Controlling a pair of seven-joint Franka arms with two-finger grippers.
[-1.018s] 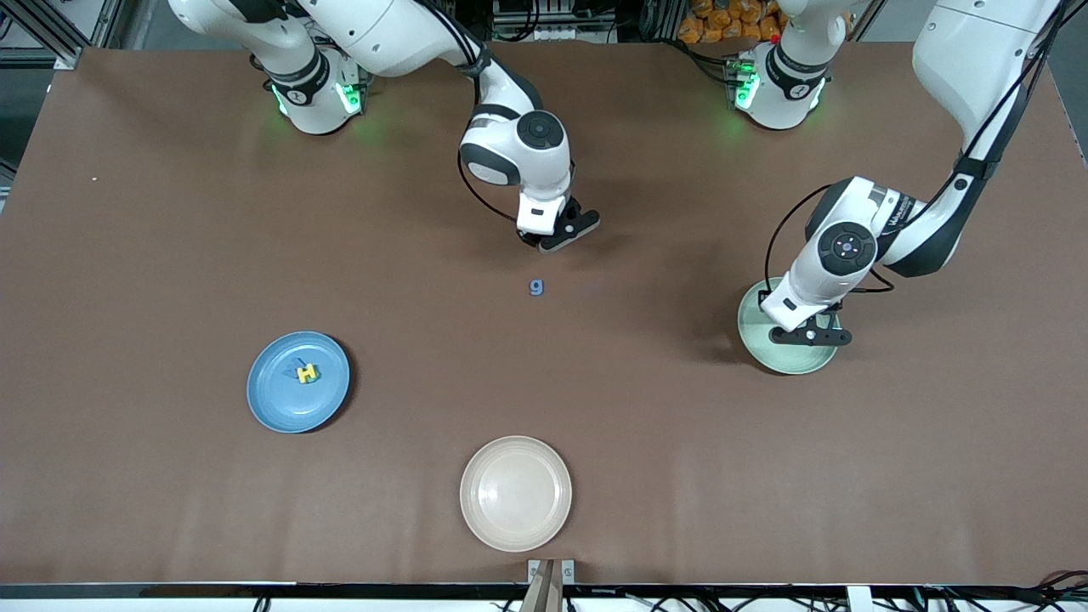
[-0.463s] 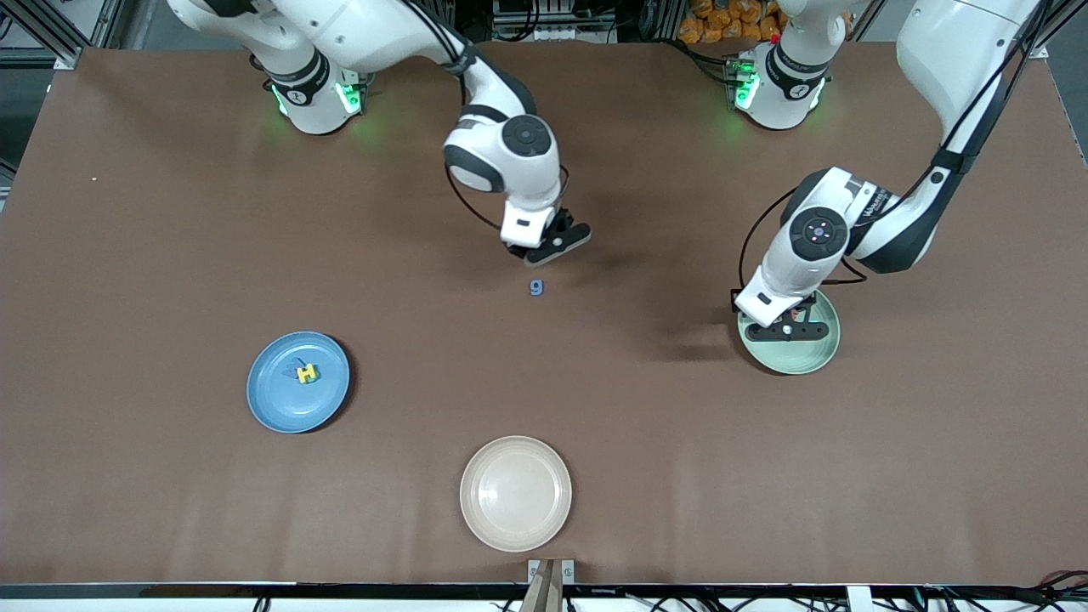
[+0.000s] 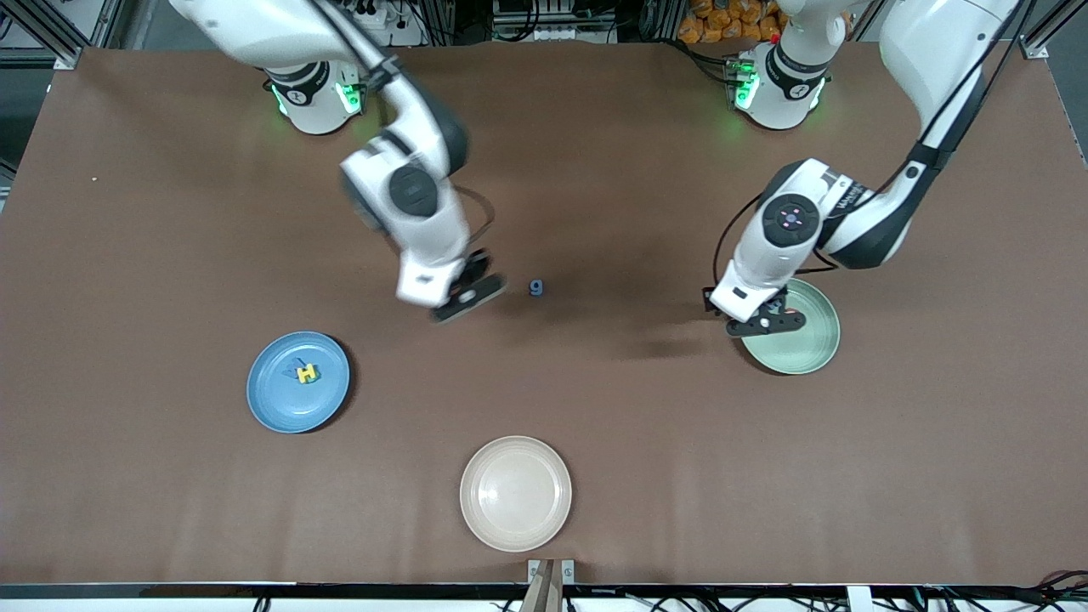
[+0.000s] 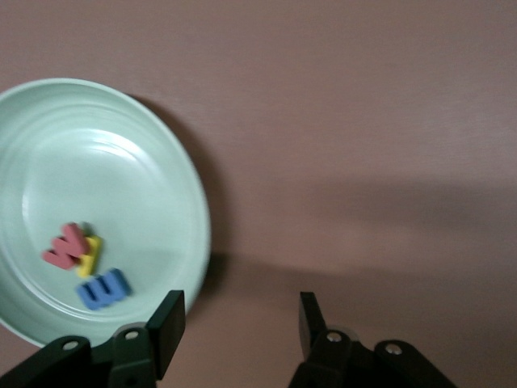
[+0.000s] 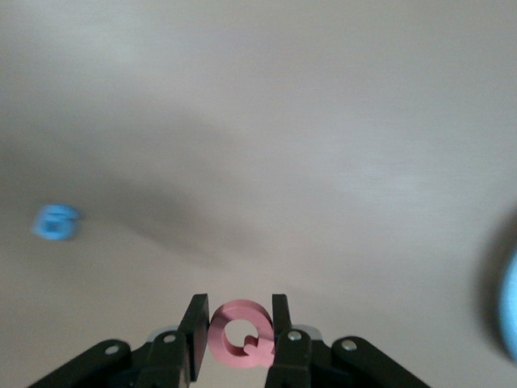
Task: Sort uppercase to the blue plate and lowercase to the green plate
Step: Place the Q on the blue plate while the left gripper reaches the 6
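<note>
- Right arm reaches out from its base over the table's middle; the right gripper (image 3: pixel 463 297) points down, fingers clamped on a pink foam letter Q (image 5: pixel 240 333).
- Left gripper (image 3: pixel 762 320) hangs low over the table, fingers spread apart, holding nothing.

Even overhead light fills the scene, casting soft, diffuse shadows of both arms onto the matte brown table cover (image 3: pixel 595 408), and small green lamps at the two arm bases tint the cover around them. The white right arm (image 3: pixel 408 195) is smeared by motion blur in the front view, and the small blue foam letter g (image 5: pixel 56 222) is likewise blurred in the washed-out right wrist view. Broad highlights gleam on the glossy round mint-green plate (image 4: pixel 121 162), which throws a dark crescent shadow beside its rim.
</note>
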